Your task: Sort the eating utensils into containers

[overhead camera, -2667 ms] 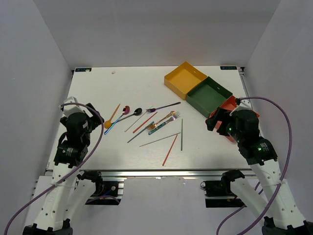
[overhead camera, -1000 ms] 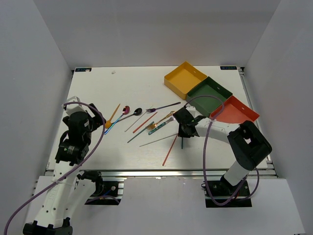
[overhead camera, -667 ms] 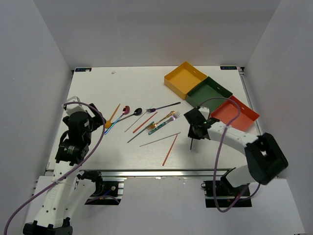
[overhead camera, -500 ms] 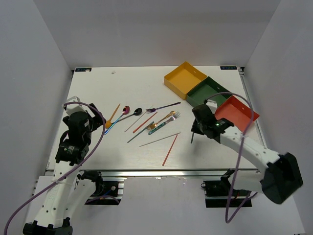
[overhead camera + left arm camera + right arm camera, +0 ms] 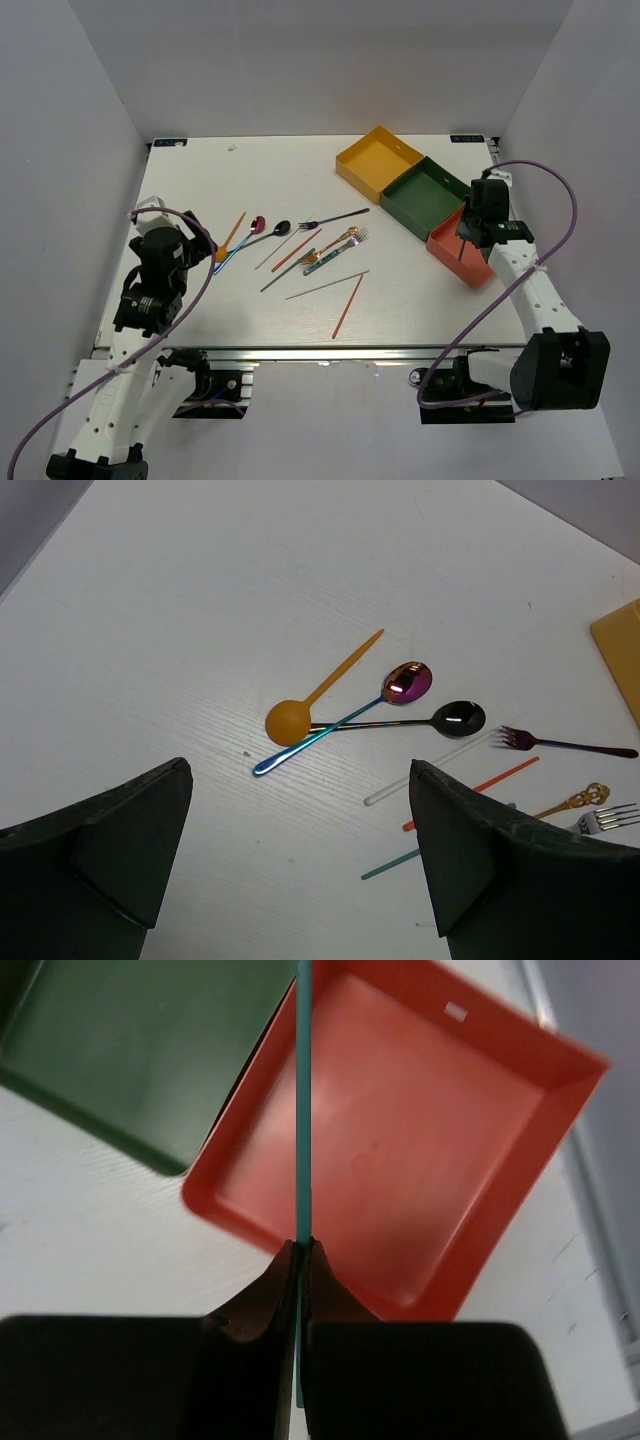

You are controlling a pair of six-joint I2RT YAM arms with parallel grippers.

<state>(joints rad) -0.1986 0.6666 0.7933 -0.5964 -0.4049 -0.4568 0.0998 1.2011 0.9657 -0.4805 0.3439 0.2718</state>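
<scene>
Chopstick (image 5: pixel 304 1080), teal in the wrist view, is pinched btwn the pads of R gripper (image 5: pixel 302 1250). Jaws are pressed tight on its shaft, w/ a short end showing behind them. It runs out over the red-orange tray (image 5: pixel 430 1190), crossing that tray's wall on the side nearest the gripper. Can't tell if the stick touches the tray or hangs clear of it.

In the top view the dark green tray sits against the red-orange tray's far-left side. The yellow tray (image 5: pixel 378 160) is one step further along the same diagonal.

Other utensils lie well left of the red-orange tray on the table (image 5: pixel 250 170). Red chopstick (image 5: pixel 348 305) & grey chopstick (image 5: pixel 327 285) are closest to it. Then come a gold utensil (image 5: pixel 573 802), purple fork (image 5: pixel 560 744), dark spoon (image 5: pixel 455 718) & pink spoon (image 5: pixel 405 682), their handles crossing. Orange spoon (image 5: pixel 290 720) is farthest from the tray.

L gripper (image 5: pixel 298 770) is further left again, jaws spread wide, over the table just near the orange spoon.
</scene>
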